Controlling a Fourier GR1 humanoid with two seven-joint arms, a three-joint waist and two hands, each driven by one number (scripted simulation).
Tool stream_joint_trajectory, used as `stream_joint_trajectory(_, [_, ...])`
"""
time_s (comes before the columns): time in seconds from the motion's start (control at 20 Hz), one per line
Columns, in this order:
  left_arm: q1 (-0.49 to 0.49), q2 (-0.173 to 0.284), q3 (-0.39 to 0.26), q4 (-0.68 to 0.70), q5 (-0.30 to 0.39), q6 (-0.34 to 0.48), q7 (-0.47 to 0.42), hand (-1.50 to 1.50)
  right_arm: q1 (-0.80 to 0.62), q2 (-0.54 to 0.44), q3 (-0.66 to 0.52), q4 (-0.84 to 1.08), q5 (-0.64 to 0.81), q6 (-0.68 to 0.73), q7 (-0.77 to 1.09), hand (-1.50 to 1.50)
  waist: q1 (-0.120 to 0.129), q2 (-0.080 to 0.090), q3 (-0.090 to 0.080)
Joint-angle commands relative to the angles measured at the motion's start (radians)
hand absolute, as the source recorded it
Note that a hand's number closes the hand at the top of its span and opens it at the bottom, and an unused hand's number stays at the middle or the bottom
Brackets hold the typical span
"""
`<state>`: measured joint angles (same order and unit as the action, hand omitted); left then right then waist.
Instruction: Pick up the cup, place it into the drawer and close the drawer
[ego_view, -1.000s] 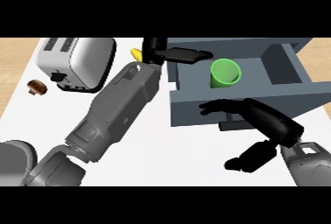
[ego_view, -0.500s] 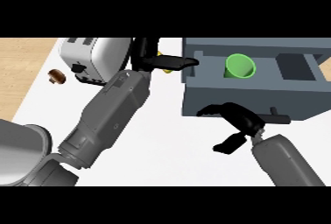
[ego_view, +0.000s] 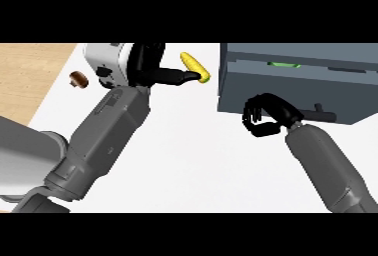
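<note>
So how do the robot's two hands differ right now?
The left hand is raised near the toaster, fingers stretched toward the banana; the right hand is curled against the grey drawer front. The left hand lies far from the drawer, while the right hand touches it beside the small handle. The left forearm slants in from the lower left, the right from the lower right. Both hands are black, on grey forearms, and neither holds anything.

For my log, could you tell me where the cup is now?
In the head view's upper right, the cup shows as a green sliver inside the drawer.
</note>
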<state>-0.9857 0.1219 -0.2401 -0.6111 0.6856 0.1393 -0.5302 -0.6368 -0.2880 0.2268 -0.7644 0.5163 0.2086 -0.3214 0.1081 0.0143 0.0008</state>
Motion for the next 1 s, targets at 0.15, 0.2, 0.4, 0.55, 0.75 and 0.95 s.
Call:
stream_joint_trajectory(0.15, [0.069,0.060,-0.012,-0.083,0.006,-0.063,0.043,-1.50,-0.210,-0.051,-0.159,0.225,-0.055,-0.065,-0.072,1.50,0.048,0.016,0.005])
stream_joint_trajectory(0.2, [0.091,0.036,-0.014,-0.092,0.009,-0.059,0.028,-1.50,-0.240,-0.080,-0.184,0.243,-0.071,-0.050,-0.073,1.50,0.053,0.018,0.005])
stream_joint_trajectory(0.4, [0.126,0.067,-0.024,-0.121,0.004,-0.081,0.036,-1.50,-0.274,-0.106,-0.222,0.269,-0.095,-0.051,-0.042,1.50,0.069,0.017,0.004])
stream_joint_trajectory(0.55, [0.141,0.079,-0.030,-0.129,0.000,-0.102,0.032,-1.50,-0.288,-0.145,-0.236,0.257,-0.111,-0.016,-0.036,1.50,0.085,0.023,0.004])
stream_joint_trajectory(0.75, [0.129,0.093,-0.020,-0.140,0.010,-0.116,0.044,-1.50,-0.297,-0.148,-0.253,0.234,-0.140,0.012,-0.024,1.50,0.096,0.031,0.003])
stream_joint_trajectory(0.95, [0.149,0.086,-0.028,-0.151,0.010,-0.132,0.037,-1.50,-0.289,-0.187,-0.260,0.202,-0.159,0.061,-0.035,1.50,0.104,0.035,0.003])
